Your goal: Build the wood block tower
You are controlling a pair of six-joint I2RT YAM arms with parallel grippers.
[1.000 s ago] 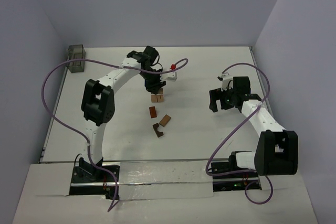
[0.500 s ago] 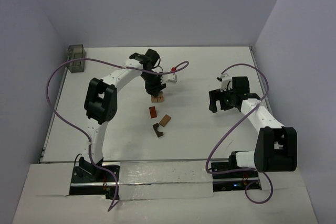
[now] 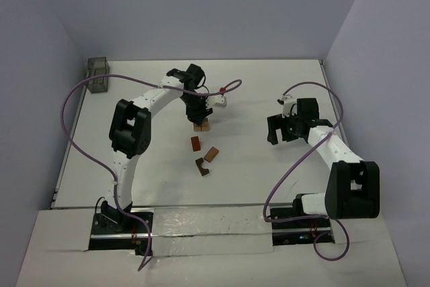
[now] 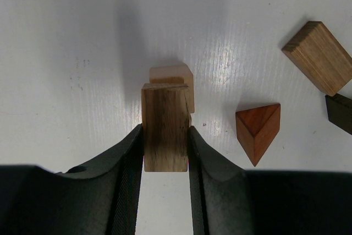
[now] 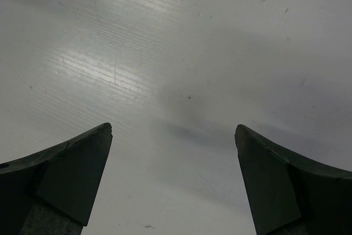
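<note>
My left gripper is shut on a tan wooden block, its fingers pressing both sides. The block sits on or just above a lighter tan block on the table; I cannot tell if they touch. In the top view this stack shows just below the gripper. A reddish-brown triangular wedge lies in front of the stack in the top view. A tan cuboid and a dark brown piece lie beyond it. My right gripper is open and empty over bare table.
A grey translucent container stands at the back left corner. The tan cuboid and the dark piece lie in front of the stack. Purple cables loop off both arms. Walls close the table on three sides.
The left arm has shifted its elbow slightly while the gripper stays over the stack with the block in it. The right arm has not moved.
</note>
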